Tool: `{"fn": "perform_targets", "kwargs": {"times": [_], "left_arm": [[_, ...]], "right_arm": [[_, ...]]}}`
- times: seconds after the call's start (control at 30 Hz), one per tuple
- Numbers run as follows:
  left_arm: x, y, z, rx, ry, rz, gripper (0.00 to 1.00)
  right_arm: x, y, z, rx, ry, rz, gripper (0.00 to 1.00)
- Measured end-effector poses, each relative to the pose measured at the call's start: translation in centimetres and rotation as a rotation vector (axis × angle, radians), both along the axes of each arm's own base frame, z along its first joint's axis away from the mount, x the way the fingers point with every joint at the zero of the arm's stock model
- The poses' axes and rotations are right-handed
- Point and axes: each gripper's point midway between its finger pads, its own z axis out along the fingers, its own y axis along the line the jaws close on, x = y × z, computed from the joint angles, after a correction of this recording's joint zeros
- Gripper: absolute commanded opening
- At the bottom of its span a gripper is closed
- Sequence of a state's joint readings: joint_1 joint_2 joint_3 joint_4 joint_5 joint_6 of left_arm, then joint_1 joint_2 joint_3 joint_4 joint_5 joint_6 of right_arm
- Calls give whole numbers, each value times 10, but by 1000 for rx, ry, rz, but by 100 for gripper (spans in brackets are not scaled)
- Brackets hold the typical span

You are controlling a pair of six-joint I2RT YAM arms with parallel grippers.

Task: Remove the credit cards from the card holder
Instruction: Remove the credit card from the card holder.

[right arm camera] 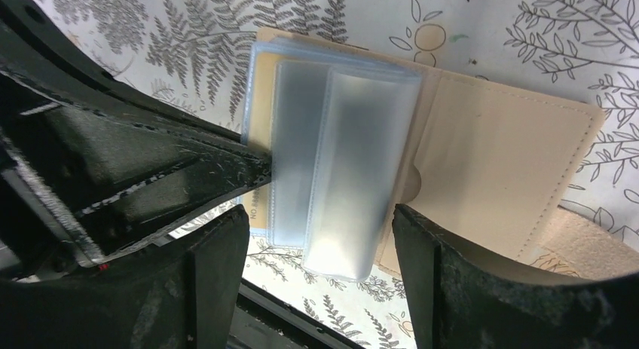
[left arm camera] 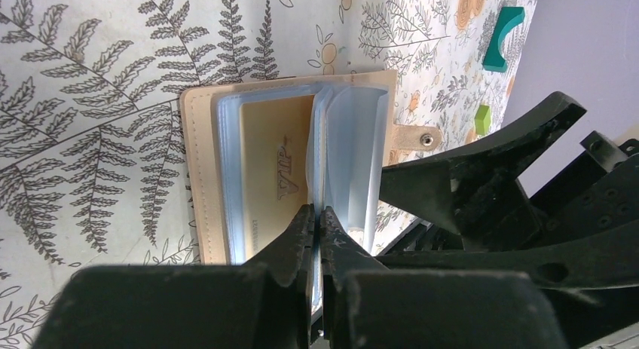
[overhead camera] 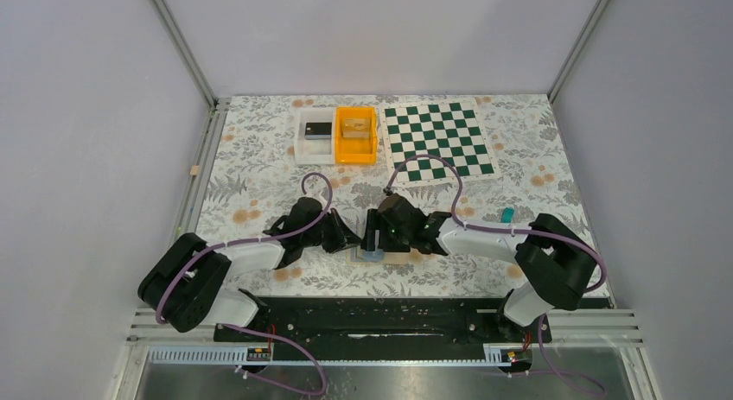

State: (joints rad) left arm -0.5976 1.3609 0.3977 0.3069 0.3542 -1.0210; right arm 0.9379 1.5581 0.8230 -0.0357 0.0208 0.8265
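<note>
The card holder (overhead camera: 373,256) lies open on the table between both grippers, tan-bordered with clear plastic sleeves (right arm camera: 347,153). In the left wrist view its tan border (left arm camera: 202,160) frames a gold VIP card (left arm camera: 275,157) inside a sleeve. My left gripper (left arm camera: 318,213) is shut on a thin upright sleeve edge near the fold. It also shows in the top view (overhead camera: 350,240). My right gripper (right arm camera: 320,212) is open, with its fingers on either side of the raised sleeves and not touching them. It sits over the holder in the top view (overhead camera: 380,234).
An orange bin (overhead camera: 356,134) and a white tray (overhead camera: 314,148) holding a dark item stand at the back. A green chessboard mat (overhead camera: 438,139) lies at the back right. A teal piece (left arm camera: 503,38) and a small green block (left arm camera: 482,117) lie to the right.
</note>
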Motion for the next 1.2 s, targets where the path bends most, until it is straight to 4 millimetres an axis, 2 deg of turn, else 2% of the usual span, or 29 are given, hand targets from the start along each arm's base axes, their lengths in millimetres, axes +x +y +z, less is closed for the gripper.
{"fn": "perform_targets", "kwargs": {"times": [0.07, 0.2, 0.5, 0.63, 1.2], "left_arm": [[-1, 0, 0, 2, 2, -1, 0], [-1, 0, 0, 3, 3, -1, 8], [-3, 0, 3, -2, 6, 1, 13], [-2, 0, 6, -8, -3, 3, 0], [0, 1, 6, -2, -2, 20, 0]], "right_arm": [[-3, 0, -4, -17, 5, 4, 75], [-3, -2, -9, -45, 4, -1, 73], [-2, -5, -15, -65, 6, -10, 71], [-1, -4, -14, -60, 3, -10, 71], [1, 3, -8, -15, -12, -19, 75]]}}
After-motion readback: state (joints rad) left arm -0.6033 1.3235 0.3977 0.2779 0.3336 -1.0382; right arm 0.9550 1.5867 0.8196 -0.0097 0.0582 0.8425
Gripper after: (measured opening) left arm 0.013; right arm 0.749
